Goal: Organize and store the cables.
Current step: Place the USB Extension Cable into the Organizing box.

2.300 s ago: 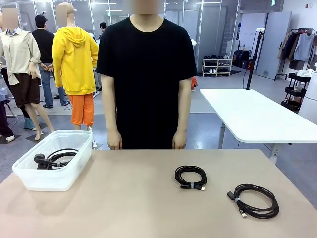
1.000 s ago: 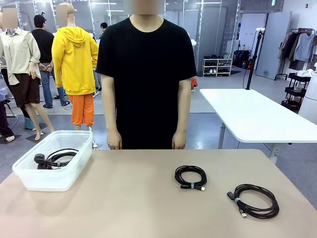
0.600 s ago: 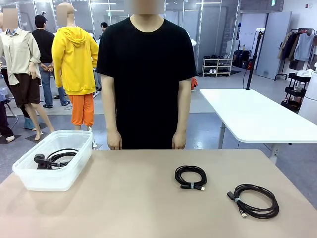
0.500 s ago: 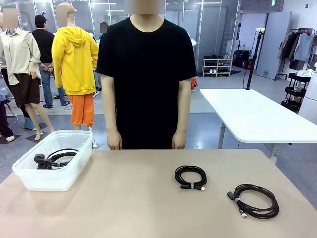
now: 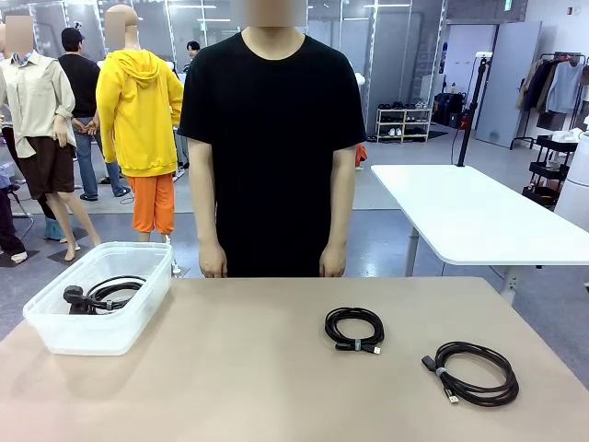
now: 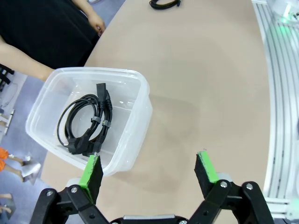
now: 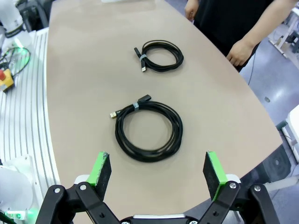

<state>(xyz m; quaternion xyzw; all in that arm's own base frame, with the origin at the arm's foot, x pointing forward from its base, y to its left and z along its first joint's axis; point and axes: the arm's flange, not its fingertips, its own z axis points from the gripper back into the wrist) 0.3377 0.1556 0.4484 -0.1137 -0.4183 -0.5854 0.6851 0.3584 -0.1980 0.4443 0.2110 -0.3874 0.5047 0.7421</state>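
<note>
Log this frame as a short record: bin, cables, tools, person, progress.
bin: clear tub at the table's left end
stored: left cable, coiled inside the bin
loose: middle cable and right cable, tied coils lying flat, apart
left tool: open, raised near the bin
right tool: open, raised near the right cable
person: stands at the far edge, hands down
progress: one of three cables stored

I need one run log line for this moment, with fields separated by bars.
bin: one cable | table: smaller coil, larger coil | left gripper: open, near bin | right gripper: open, near larger coil
</note>
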